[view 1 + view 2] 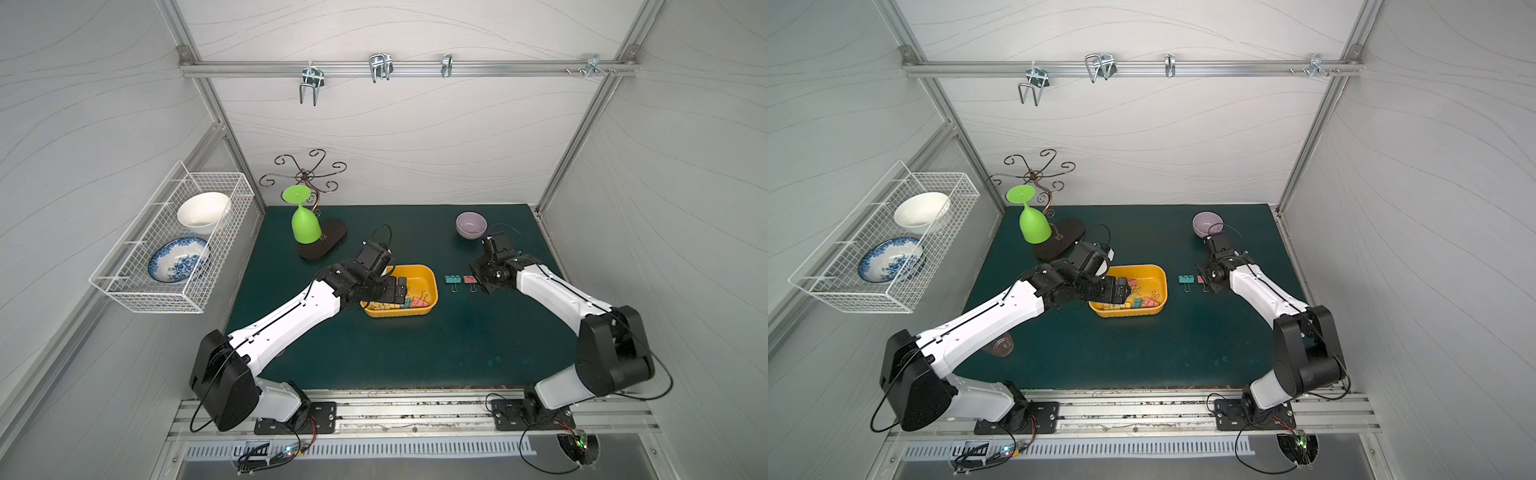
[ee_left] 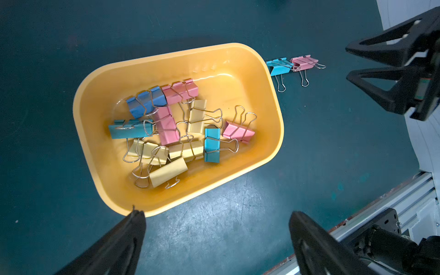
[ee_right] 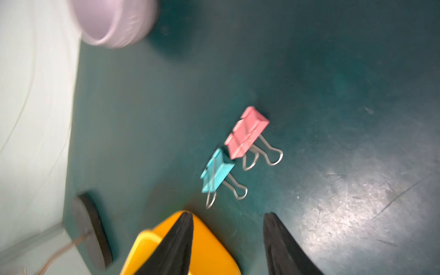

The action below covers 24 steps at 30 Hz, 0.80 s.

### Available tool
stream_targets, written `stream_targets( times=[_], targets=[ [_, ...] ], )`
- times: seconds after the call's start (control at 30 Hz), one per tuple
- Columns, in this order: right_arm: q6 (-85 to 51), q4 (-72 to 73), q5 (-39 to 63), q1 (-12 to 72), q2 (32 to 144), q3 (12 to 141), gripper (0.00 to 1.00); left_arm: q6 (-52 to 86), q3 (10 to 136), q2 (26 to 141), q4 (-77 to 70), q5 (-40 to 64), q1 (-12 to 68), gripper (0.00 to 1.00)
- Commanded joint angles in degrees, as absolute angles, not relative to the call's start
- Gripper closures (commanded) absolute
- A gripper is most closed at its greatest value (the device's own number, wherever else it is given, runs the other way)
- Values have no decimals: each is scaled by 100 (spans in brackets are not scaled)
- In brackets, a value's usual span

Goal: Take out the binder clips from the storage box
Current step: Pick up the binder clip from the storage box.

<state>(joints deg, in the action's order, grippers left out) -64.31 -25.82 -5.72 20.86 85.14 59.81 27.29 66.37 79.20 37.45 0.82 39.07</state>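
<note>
On the left wall hangs a white wire basket (image 1: 124,286) that holds a white bowl (image 1: 203,212) and a blue-patterned plate (image 1: 178,259). Next, at the back left of the dark green tabletop (image 1: 395,353), a green goblet (image 1: 305,224) sits upside down, foot uppermost, over the black base (image 1: 328,245) of a curled-wire stand (image 1: 307,174).

Toward the middle, the left hand (image 2: 216,215) hovers over the left part of the storage box (image 1: 422,276), a shallow yellow-orange tray flat on the tabletop. Its jaws stand wide apart with nothing between them. The left wrist view looks down into the box, where the binder clips (image 2: 166,126) lie in a loose tangle across the floor: pink, blue, teal and pale yellow bodies with their wire handles crossing.

Just right of the box, two more clips lie on the bare tabletop, side by side and nearly touching: a teal clip (image 1: 452,279) nearer the box and a pink clip (image 1: 470,279) beyond it, both with handles pointing toward the front edge.

Right beside the pink clip is the right hand (image 3: 228,214). Its jaws are partly apart and empty, and the right wrist view shows both clips lying clear of the fingertips (image 3: 270,221). Behind this hand, near the back of the tabletop, stands a small lilac bowl (image 1: 471,224).
</note>
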Motion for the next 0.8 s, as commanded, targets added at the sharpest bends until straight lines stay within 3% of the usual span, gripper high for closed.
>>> stream_targets(
  times=[0.0,0.33,0.47,0.77],
  targets=[
    [-4694,-2832,128,2403,8513,6286,51,2833,6566,7722,3631,-78,3813,2],
    [-2185,-4201,637,3646,10067,8020,58,3010,6062,7467,3384,422,3333,1],
    [-1550,-4558,713,3680,10598,8455,61,3045,5843,7342,3291,490,3189,2],
    [-876,-5273,1279,3693,11460,9320,57,3117,5586,7182,3155,725,2953,1]
  ],
)
